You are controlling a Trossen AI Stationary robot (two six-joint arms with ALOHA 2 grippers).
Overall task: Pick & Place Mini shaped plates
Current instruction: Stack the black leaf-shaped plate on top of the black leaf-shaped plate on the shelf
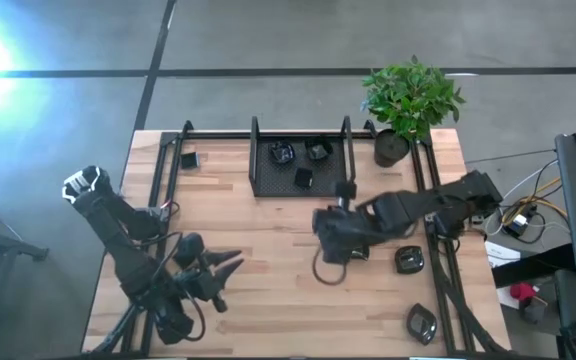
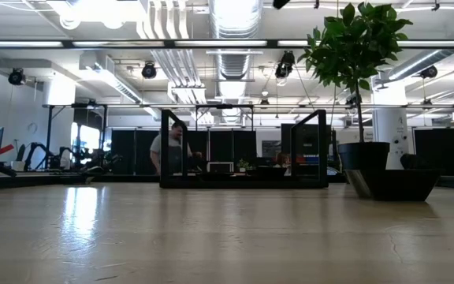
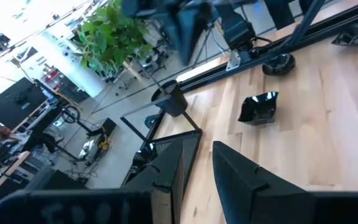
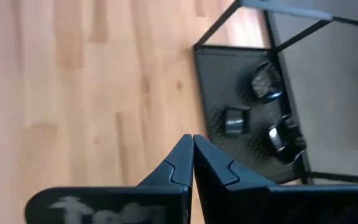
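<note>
R gripper (image 4: 192, 144) clenched w/ nothing in it, tray (image 4: 253, 155) w/ three plates ahead; open jaws before reaching next plate (image 1: 409, 260).

table (image 1: 268, 280): pale wood planks, smooth, satin sheen
mini shaped plates (image 1: 409, 260): black, glossy, catching highlights
mesh tray (image 4: 241, 149): black perforated metal, matt
right gripper (image 4: 192, 163) fingers: dark matt plastic
plant pot (image 1: 391, 148): black, dull
</note>
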